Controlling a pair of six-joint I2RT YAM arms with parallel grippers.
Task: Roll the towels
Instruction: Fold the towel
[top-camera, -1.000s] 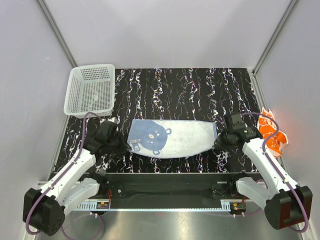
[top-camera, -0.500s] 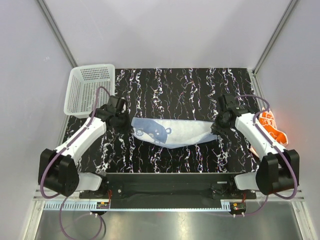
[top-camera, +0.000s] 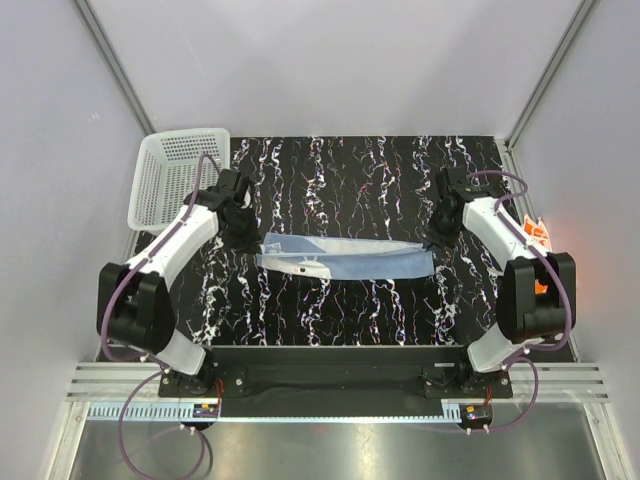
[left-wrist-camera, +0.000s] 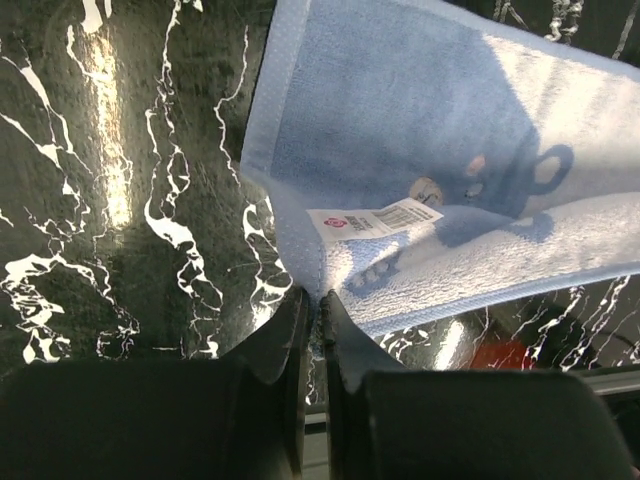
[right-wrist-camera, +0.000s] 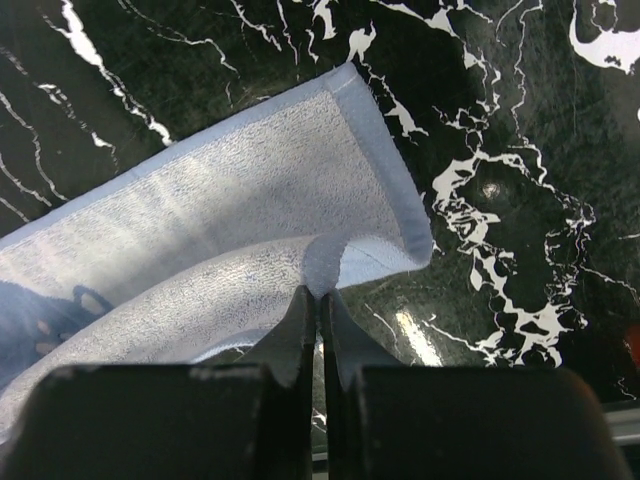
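Both arms swung outward and away from their bases, light blue towel (top-camera: 345, 262) now a narrower folded strip mid-table (top-camera: 350, 180), left claw (left-wrist-camera: 315, 300) clamped on its 9 o'clock end, right claw (right-wrist-camera: 320, 295) clamped on its 3 o'clock end, orange towel (top-camera: 536, 231) at the 3 o'clock edge.

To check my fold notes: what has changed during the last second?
The left pincer and right pincer carried the near edge of the blue towel away from the bases, over itself; it is now a narrow strip. Both stay shut on that edge. The basket and orange towel did not move.
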